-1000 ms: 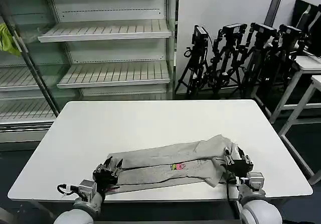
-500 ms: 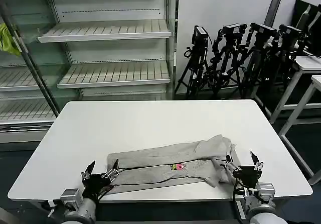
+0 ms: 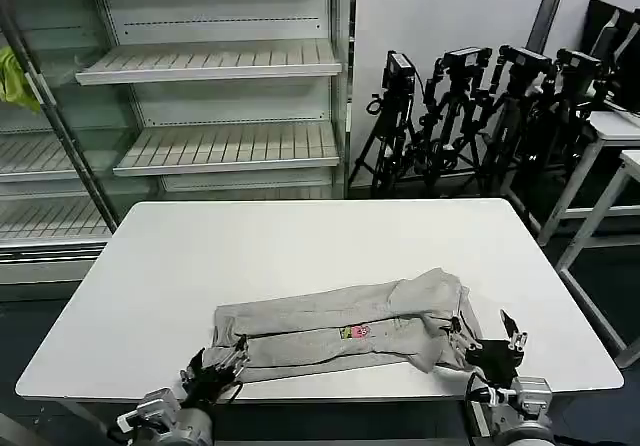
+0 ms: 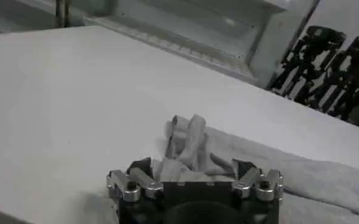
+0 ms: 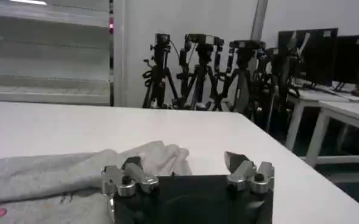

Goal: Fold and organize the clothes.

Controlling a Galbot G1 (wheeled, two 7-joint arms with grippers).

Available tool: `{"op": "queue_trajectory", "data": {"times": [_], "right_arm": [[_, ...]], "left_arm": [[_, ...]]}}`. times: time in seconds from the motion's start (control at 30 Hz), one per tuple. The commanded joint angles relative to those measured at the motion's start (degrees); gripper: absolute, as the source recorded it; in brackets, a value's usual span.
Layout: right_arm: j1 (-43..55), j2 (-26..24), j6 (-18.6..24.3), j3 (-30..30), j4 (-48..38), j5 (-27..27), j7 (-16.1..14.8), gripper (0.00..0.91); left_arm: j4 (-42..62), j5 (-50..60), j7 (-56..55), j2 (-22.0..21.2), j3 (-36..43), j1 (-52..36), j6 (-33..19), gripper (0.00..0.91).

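Observation:
The clothes, one light grey T-shirt (image 3: 340, 328) with a small coloured print (image 3: 354, 332), lie folded into a long band near the table's front edge. My left gripper (image 3: 213, 364) is open at the band's left end; in the left wrist view the bunched cloth end (image 4: 188, 145) sits just ahead of the spread left gripper (image 4: 191, 169). My right gripper (image 3: 487, 338) is open just off the band's right end. From the right wrist, the right gripper (image 5: 182, 163) has the shirt's end (image 5: 152, 155) beside one finger, and nothing is gripped.
The white table (image 3: 300, 246) has bare surface behind and to both sides of the shirt. Shelving (image 3: 210, 96) stands beyond the far edge, with camera tripods (image 3: 470, 116) at the back right. A yellow-green cloth (image 3: 15, 78) hangs far left. Another table (image 3: 615, 131) stands to the right.
Both grippers went from resting on the shirt's ends to open and drew back toward the table's front edge. The shirt stays folded in place.

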Motion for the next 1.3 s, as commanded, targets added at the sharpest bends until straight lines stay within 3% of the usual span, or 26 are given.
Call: {"op": "queue_trajectory", "data": {"times": [0.03, 0.07, 0.1, 0.17, 0.3, 0.47, 0.93, 1.13, 1.3], "right_arm": [[-0.9, 0.3, 0.1, 0.2, 0.7, -0.1, 0.1, 0.907], [-1.0, 0.4, 0.1, 0.2, 0.7, -0.1, 0.1, 0.907], [-1.1, 0.5, 0.1, 0.1, 0.8, -0.1, 0.2, 0.907], [-1.2, 0.8, 0.1, 0.1, 0.8, -0.1, 0.3, 0.907], [-1.3, 1.4, 0.1, -0.2, 0.9, -0.2, 0.5, 0.907], [-1.3, 1.7, 0.1, -0.3, 1.0, -0.2, 0.7, 0.907], [-1.0, 1.8, 0.0, -0.2, 1.7, 0.0, 1.0, 0.907], [-1.0, 1.4, 0.4, 0.0, 2.0, 0.3, 0.8, 0.907], [-0.2, 1.4, 0.3, -0.4, 1.8, 0.4, 0.8, 0.907]], "left_arm": [[4.4, -1.3, -0.9, -2.7, 1.5, -1.7, -0.3, 0.907], [4.7, -1.3, -0.9, -2.7, 1.6, -2.0, -0.3, 0.907], [4.9, -1.3, -0.9, -2.7, 1.6, -2.2, -0.3, 0.635], [5.2, -1.3, -0.9, -2.6, 1.9, -2.4, -0.7, 0.333], [6.0, -1.3, -0.8, -2.6, 2.1, -2.8, -1.7, 0.111], [6.7, -1.4, -0.6, -2.4, 2.3, -3.2, -2.5, 0.071], [4.4, -3.1, 0.5, -0.2, -1.7, -2.9, -3.3, 0.071], [1.3, -7.6, 1.2, 6.6, -11.2, -1.9, -3.2, 0.071], [1.3, -18.1, 1.1, 16.9, -26.0, -1.3, -1.1, 0.071]]}}
